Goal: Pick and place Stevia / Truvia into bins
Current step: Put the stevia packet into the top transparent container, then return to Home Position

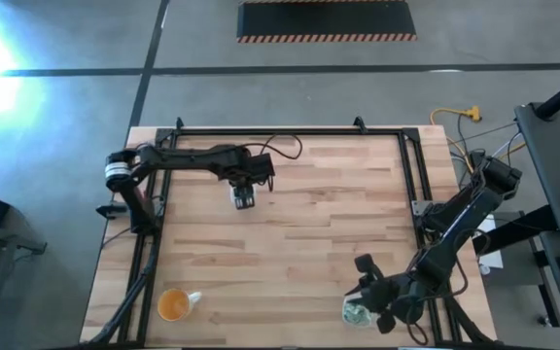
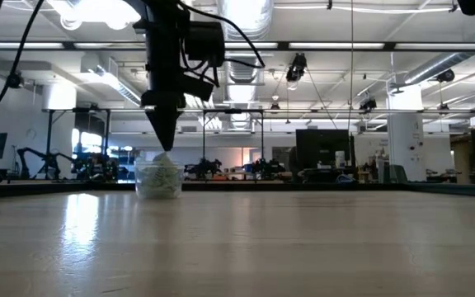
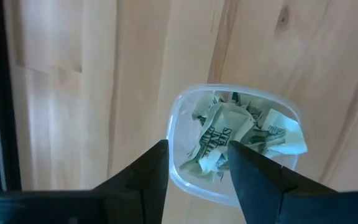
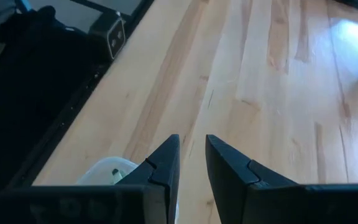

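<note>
two clear bins (image 1: pixel 244 197) (image 1: pixel 356 313); one orange cup (image 1: pixel 173 304); packets (image 3: pixel 229 134) uncountable

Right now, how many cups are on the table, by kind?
Clear squarish plastic cups holding packets: 2, one under the left gripper, one by the right gripper.
Orange-tinted round cup: 1.
Total: 3.
</note>
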Robot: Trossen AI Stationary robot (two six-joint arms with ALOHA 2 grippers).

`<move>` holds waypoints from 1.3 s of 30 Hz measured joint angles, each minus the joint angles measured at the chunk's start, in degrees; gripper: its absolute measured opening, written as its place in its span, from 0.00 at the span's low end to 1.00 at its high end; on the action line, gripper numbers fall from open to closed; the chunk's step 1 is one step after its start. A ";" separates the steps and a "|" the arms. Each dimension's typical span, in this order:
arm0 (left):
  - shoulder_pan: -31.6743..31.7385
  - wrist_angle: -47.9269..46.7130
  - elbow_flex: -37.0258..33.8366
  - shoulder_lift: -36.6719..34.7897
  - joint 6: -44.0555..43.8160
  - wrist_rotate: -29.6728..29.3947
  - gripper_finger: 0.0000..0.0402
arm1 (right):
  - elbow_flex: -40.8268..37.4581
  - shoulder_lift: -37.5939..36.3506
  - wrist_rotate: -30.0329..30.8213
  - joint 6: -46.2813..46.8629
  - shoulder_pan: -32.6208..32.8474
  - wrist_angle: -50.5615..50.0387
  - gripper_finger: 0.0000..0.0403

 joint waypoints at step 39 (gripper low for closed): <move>-0.70 45.68 -30.79 -56.60 4.40 6.50 0.37 | -11.62 -41.76 18.08 -14.00 -6.07 -3.38 0.17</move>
